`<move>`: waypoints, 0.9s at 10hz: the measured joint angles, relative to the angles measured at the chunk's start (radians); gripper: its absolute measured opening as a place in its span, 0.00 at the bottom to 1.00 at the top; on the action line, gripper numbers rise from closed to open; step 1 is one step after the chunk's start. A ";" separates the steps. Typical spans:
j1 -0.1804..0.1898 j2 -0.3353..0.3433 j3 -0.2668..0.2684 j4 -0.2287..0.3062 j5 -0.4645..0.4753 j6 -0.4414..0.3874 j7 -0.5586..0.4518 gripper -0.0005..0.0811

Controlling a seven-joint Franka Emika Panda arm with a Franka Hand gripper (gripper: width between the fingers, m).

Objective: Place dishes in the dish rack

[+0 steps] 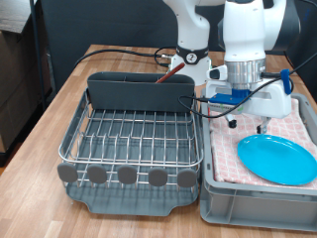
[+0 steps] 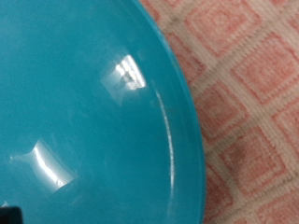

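Note:
The light-blue plate (image 1: 278, 159) lies flat on the red-and-white checked cloth in the grey crate at the exterior view's right. It fills most of the wrist view (image 2: 84, 112). My gripper (image 1: 246, 123) hangs just above the crate, beside the plate's far-left rim, with its fingers spread and nothing between them. The silver wire dish rack (image 1: 129, 137) stands at the left with bare wires. A reddish-brown spoon handle (image 1: 170, 61) sticks up from the tall grey caddy (image 1: 139, 91) at the rack's back. The white cup is not in view.
The grey plastic crate (image 1: 223, 193) sits tight against the rack's right side. Its checked cloth (image 2: 252, 103) shows beside the plate. Round grey feet line the rack's front. A black cable runs behind the caddy. The wooden table's edge is at the left.

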 joint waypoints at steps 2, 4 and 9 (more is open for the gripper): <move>-0.036 0.009 0.043 -0.001 0.076 0.017 -0.077 0.94; -0.066 0.022 0.081 -0.001 0.127 0.038 -0.134 0.98; -0.130 0.055 0.154 0.019 0.177 0.061 -0.211 0.99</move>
